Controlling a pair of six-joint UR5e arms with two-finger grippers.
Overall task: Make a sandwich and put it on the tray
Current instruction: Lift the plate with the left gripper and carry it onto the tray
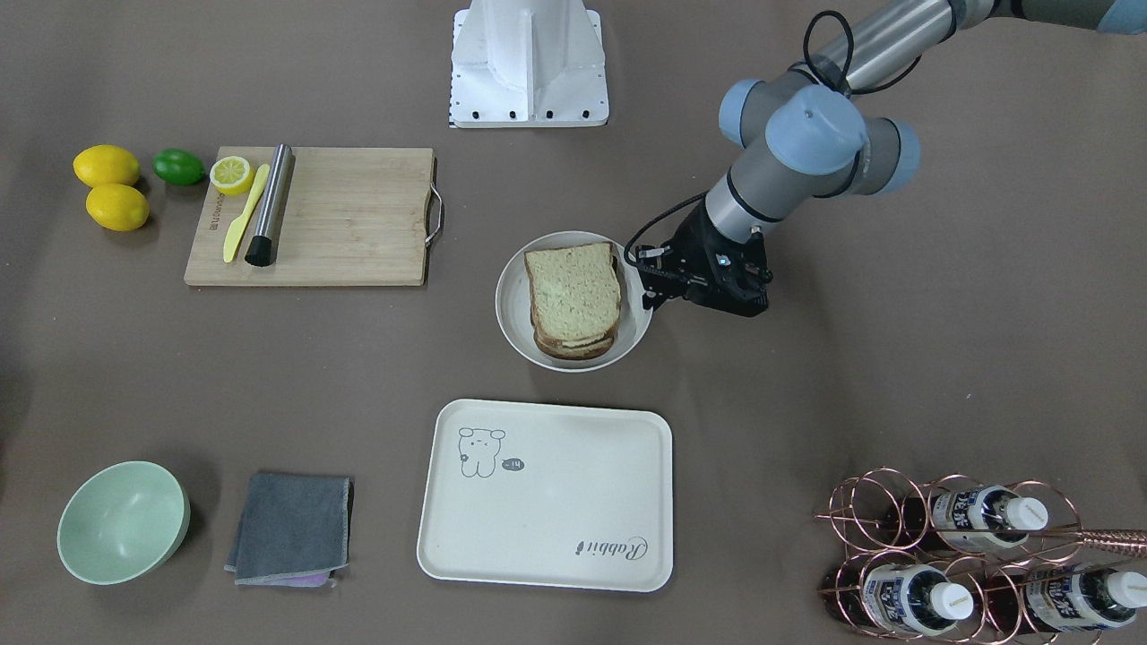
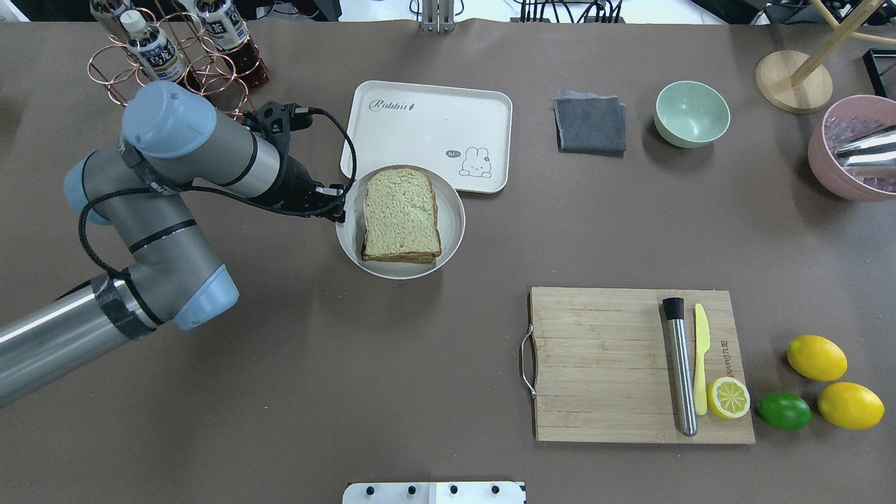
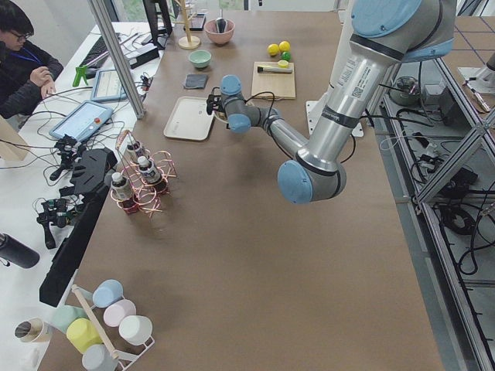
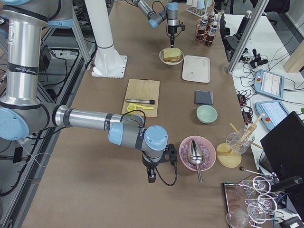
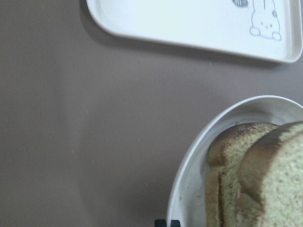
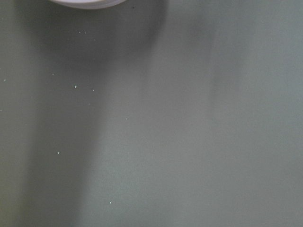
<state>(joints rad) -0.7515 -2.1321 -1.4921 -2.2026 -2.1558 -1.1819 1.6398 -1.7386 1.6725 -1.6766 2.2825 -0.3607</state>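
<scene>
Left wrist-mounted view shows what the wider views cannot. The left gripper's two dark fingertips sit close together at the rim of the round white plate, at 9 o'clock in that picture. They pinch the rim.

Seen from overhead, that gripper meets the plate at 9 o'clock. The sandwich lies flat on the plate. Its long axis runs from 12 to 6 o'clock, with the domed crust at 12, toward the tray.

From overhead, plate and tray seem to overlap. The front-facing view shows a strip of table between them, and a pale layer between the slices.

The right gripper appears only in the exterior right view, hanging near a pink bowl. Whether it is wide or narrow cannot be told.
</scene>
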